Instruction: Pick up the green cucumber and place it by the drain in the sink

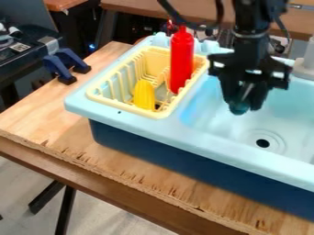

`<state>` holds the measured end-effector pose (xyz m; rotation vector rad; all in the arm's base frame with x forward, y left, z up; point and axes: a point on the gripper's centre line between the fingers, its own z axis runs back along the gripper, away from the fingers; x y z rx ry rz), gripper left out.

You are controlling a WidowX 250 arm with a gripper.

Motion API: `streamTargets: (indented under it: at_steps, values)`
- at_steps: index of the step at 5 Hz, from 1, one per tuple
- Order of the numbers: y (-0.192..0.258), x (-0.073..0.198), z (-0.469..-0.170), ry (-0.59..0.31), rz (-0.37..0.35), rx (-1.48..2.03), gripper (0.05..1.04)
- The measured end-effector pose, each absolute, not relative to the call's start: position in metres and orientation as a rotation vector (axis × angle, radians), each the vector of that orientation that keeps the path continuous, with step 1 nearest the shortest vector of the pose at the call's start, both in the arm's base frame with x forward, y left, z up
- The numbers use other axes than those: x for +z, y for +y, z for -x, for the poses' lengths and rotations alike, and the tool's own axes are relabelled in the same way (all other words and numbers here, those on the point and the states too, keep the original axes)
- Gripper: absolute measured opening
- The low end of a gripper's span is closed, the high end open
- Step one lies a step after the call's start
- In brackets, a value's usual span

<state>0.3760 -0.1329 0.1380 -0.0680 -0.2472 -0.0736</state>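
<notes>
Far left of the fingers, a blue clamp sits by the edge of the bench. Nearer, still left, the pale yellow rack lies along the sink's rim, holding a yellow corn cob and, closer to the fingers, an upright red bottle rising above its walls. The fingers are narrowed on a small teal object over the basin, whose floor spreads below and rightward, with the drain lower right of them.
</notes>
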Motion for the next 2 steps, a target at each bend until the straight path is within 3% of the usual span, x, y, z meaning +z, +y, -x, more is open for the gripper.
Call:
streamTargets:
  at_steps: [1, 2]
  values:
    - [-0.145, 0.117, -0.386, -0.269, 0.016, -0.102, 0.551]
    - [-0.156, 0.092, -0.400, -0.224, -0.017, -0.133, 0.551]
